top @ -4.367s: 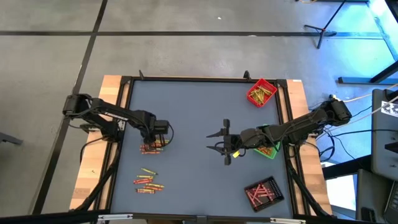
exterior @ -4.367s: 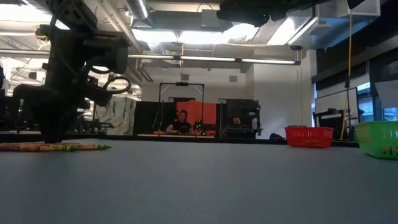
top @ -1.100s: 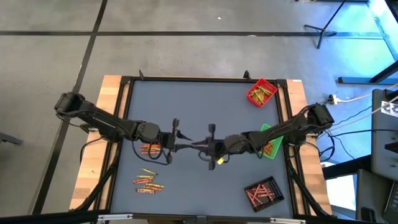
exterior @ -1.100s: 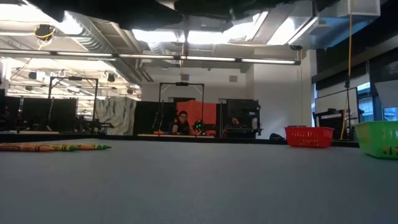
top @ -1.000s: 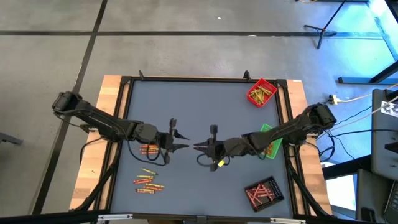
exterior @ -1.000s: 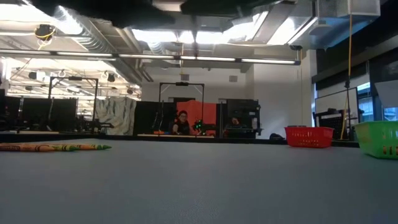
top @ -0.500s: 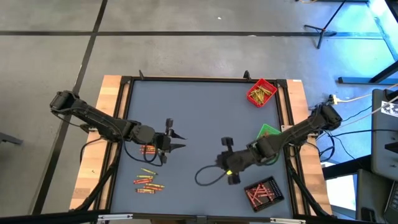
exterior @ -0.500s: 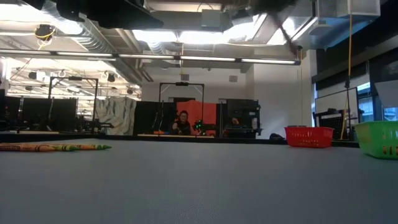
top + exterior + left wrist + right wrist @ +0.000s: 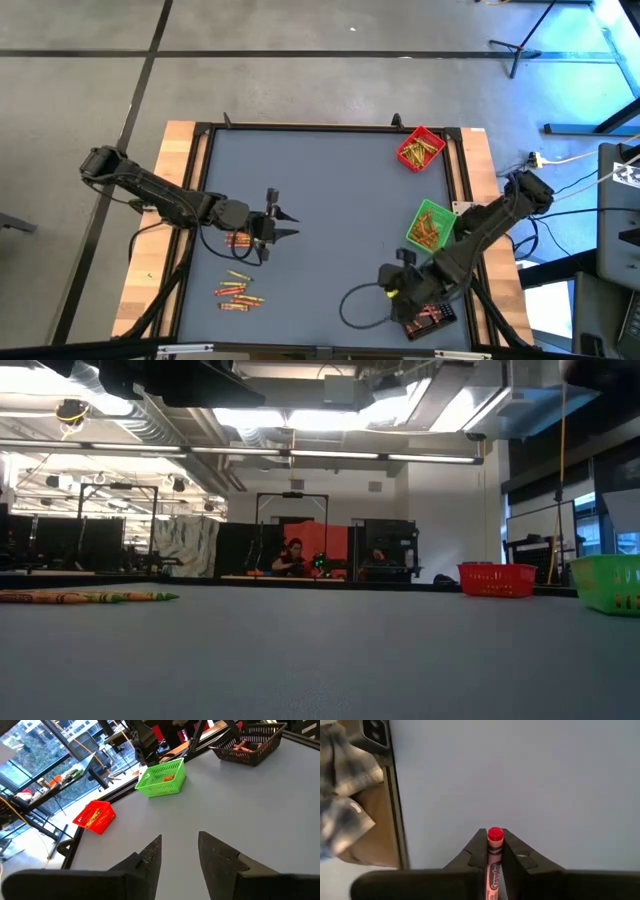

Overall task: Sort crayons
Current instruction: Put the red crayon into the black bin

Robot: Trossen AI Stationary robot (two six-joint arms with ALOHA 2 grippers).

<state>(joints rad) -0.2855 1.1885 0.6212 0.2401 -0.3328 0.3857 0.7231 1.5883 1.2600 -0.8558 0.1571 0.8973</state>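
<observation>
Illumination is bright and even. In the low view, ceiling strip lights (image 9: 300, 455) glare, and the near desk (image 9: 320, 660) surface is soft. The high view carries blue light at its right edge. Shadows on the desk are faint. In the right wrist view, the near left corner is blurred.

floor (image 9: 300, 80): grey concrete, dark seams | ceiling lights (image 9: 300, 418): lit | windows (image 9: 45, 750): daylight

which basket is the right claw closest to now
The black basket at the table's near right corner: the right claw, shut on a red crayon, sits right beside it, while the green basket and red basket lie farther up.
</observation>
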